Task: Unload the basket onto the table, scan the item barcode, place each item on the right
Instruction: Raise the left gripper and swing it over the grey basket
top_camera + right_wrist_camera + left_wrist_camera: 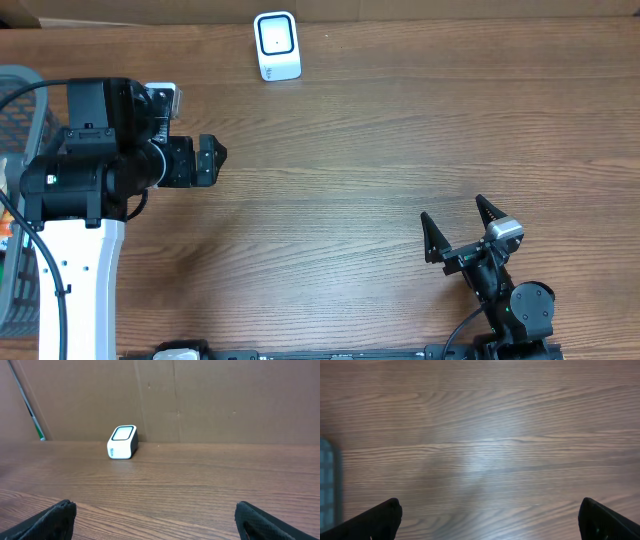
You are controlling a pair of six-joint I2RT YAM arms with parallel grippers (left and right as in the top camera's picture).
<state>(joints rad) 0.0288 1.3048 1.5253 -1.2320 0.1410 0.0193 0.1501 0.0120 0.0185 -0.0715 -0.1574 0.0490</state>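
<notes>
You've got a brown wood-grain table (350, 150) with a grey wire-mesh basket (15, 90) at its left edge. Your left gripper (212, 160) hangs over bare wood, fingers spread wide and empty. Your right gripper (458, 225), at the near right, is likewise spread and empty. The small white box-shaped barcode scanner (277, 45) stands at the far edge, well apart from both.

Our left arm (90, 170) is black at the joints with a white link (85, 290). Our right hand (452, 208) has pointed black fingers (433, 238), a silver block (504, 234) and a black cable (462, 328).
</notes>
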